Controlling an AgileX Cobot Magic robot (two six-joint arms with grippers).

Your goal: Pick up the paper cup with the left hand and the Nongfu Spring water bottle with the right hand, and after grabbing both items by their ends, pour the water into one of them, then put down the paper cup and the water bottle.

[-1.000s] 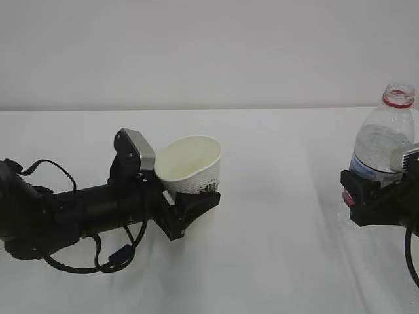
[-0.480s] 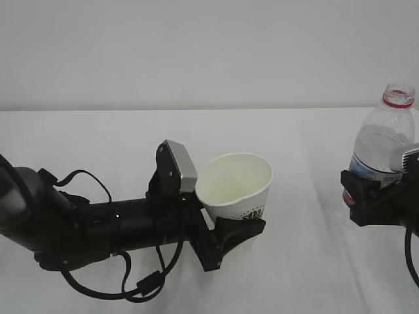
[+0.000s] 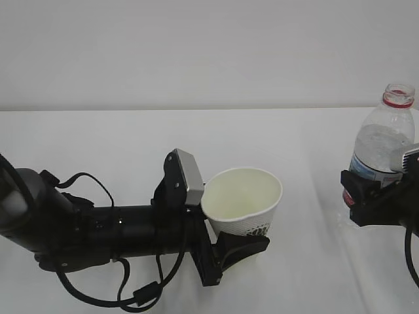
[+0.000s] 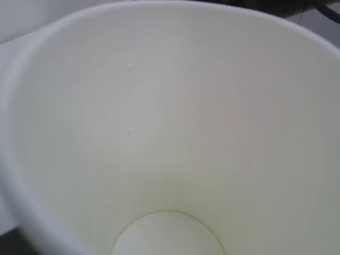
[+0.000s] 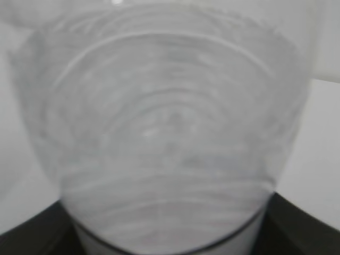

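The white paper cup [image 3: 242, 199] hangs above the table, tipped a little toward the camera, and my left gripper [image 3: 243, 241] is shut on its lower end. In the left wrist view the cup's cream inside [image 4: 175, 133] fills the frame and hides the fingers; its bottom looks bare, with two tiny droplets on the wall. At the right edge the clear Nongfu Spring water bottle [image 3: 383, 140] stands upright without a cap, red neck ring on top. My right gripper [image 3: 366, 193] is shut on its lower part. The ribbed bottle [image 5: 164, 133] fills the right wrist view. I cannot make out the water level.
The white table [image 3: 294, 281] runs back to a plain pale wall. The left arm's black body and looping cables [image 3: 98, 229] lie low across the front left. A wide gap of table separates cup and bottle.
My left arm has carried the cup to the right, toward the bottle, and slightly lower in the view. The right arm and the bottle have not moved.
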